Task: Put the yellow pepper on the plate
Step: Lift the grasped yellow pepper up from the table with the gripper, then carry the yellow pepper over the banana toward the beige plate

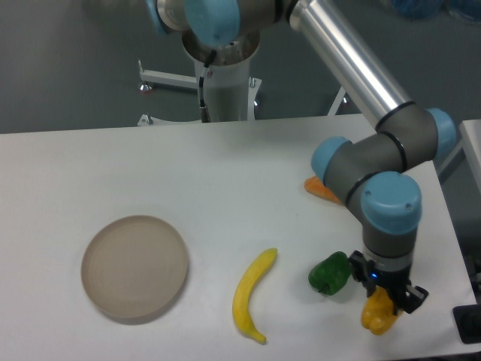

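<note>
My gripper (380, 298) hides the top of the yellow pepper (376, 315), so I cannot tell exactly where my fingers meet it. My wrist covers the right end of the orange item (322, 188) behind it; only a wedge shows, too little to name. My gripper hides part of the green pepper (329, 274). A dark object (470, 323) is cut off at the right edge. My arm's upper joints run past the top edge.

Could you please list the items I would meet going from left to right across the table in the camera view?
plate → banana → green pepper → yellow pepper, gripped in the pincer. The orange item behind the arm overlaps the green pepper's span, so I left it out.
</note>
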Controlling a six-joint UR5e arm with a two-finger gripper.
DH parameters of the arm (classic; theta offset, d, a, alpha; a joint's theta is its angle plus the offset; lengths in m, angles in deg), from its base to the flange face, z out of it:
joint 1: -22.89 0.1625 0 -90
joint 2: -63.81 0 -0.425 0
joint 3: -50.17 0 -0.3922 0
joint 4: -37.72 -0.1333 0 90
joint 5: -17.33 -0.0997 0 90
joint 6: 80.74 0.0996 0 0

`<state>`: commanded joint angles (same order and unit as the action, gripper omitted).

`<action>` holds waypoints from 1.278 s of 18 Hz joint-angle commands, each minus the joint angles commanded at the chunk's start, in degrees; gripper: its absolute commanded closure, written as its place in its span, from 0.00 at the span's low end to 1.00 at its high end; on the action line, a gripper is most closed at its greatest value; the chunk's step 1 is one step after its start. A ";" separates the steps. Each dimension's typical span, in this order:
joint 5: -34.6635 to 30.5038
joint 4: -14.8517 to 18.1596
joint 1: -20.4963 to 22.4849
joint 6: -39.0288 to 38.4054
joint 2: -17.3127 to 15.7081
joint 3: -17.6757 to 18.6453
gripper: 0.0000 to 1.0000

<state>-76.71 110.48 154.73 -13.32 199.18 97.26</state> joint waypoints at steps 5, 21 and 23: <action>0.27 5.45 -3.42 -7.11 -8.00 8.17 0.55; 0.00 8.18 -23.28 -39.46 -12.50 20.05 0.55; 0.27 8.01 -25.04 -42.36 -11.80 20.05 0.55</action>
<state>-76.45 118.49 129.69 -55.68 187.38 117.32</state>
